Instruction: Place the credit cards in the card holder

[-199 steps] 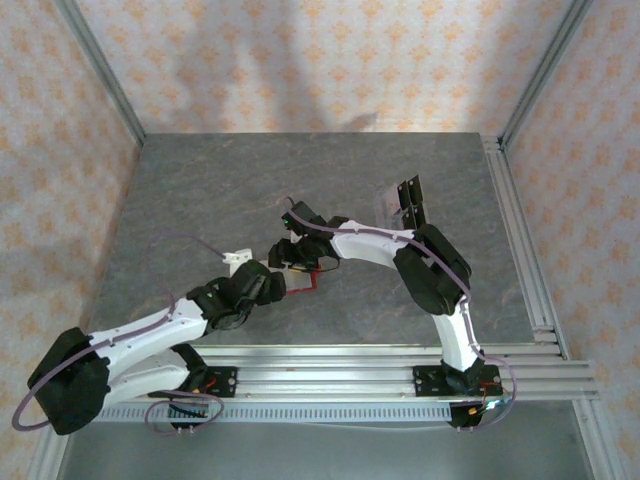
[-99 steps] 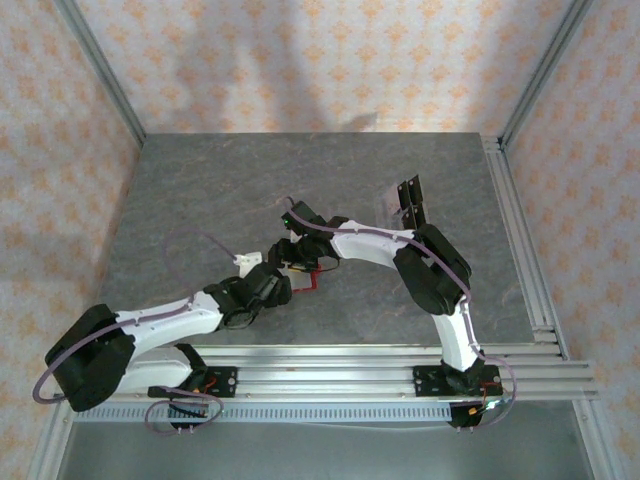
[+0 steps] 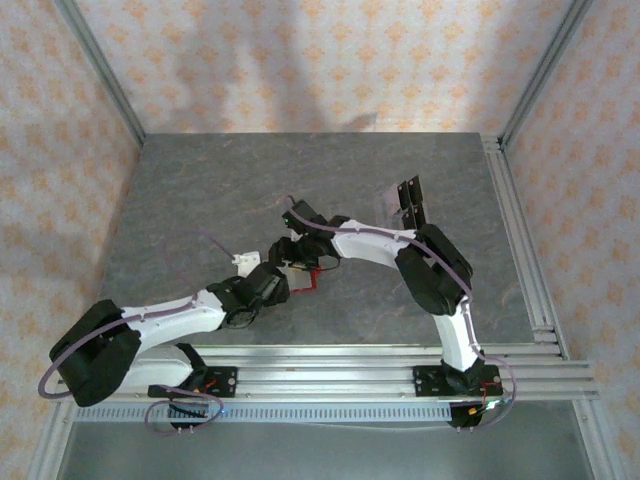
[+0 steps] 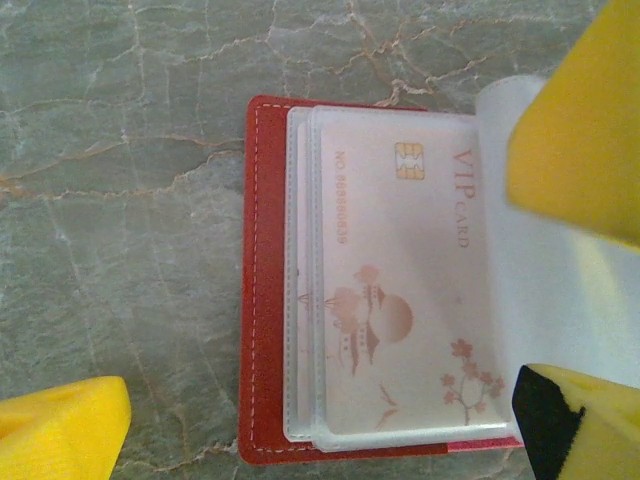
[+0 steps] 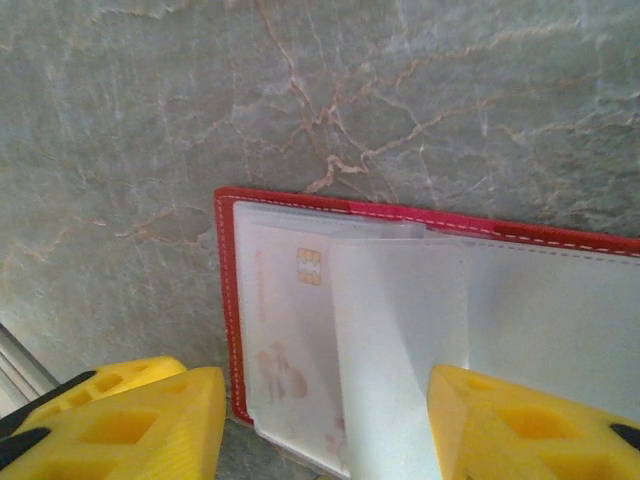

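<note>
Red card holder [image 4: 262,300] lies open on the desk [image 3: 200,190] beneath both end effectors, one VIP credit card [image 4: 400,290] sleeved inside. We see the left end effector [image 3: 270,282] spread wide and the right end effector [image 5: 325,420] part-open astride a raised clear sleeve [image 5: 400,340], unclamped. The loose credit cards [image 3: 402,203] lie well apart at far right, nearer the right arm [image 3: 430,270], too small to count.

One card holder [image 4: 262,300] — one card [image 4: 400,290] sleeved inside.

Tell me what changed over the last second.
The left arm swung its elbow inward and the left gripper edged slightly right toward the card holder, jaws open. Nothing grasped or released. The right gripper and spare credit cards stayed put.
</note>
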You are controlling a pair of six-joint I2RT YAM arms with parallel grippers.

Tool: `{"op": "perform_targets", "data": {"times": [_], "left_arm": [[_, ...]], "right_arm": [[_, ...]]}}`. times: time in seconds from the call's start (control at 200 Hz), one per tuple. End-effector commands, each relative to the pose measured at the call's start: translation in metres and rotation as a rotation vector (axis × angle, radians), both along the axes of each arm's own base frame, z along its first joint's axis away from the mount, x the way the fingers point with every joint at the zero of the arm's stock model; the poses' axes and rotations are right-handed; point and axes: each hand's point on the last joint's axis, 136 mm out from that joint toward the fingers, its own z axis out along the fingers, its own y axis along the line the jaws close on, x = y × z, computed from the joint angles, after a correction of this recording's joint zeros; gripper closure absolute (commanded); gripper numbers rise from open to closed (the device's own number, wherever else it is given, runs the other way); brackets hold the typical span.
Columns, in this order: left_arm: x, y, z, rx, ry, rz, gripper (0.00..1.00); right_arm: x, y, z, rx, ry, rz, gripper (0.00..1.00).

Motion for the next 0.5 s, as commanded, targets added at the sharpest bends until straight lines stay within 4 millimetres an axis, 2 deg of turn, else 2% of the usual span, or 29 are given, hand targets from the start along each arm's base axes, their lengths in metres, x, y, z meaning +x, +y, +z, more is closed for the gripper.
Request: {"op": "perform_targets", "data": {"times": [0.0,0.125,0.365,0.495], "left_arm": [[0.003,0.004,0.003,0.027,-0.021,0.028,0.00],[0.002,0.005,0.001,0.029,-0.019,0.031,0.00],[0.002,0.005,0.000,0.033,-0.018,0.032,0.00],[0.003,0.004,0.004,0.024,-0.027,0.030,0.00]], "right_arm": [[0.013,-0.014,0.036,0.017,-0.083,-0.046,0.44],[0.015,-0.026,0.035,-0.003,-0.093,-0.069,0.44],[0.011,-0.042,0.012,-0.070,-0.074,-0.081,0.44],[0.009,-0.043,0.001,-0.085,-0.058,-0.075,0.44]]}}
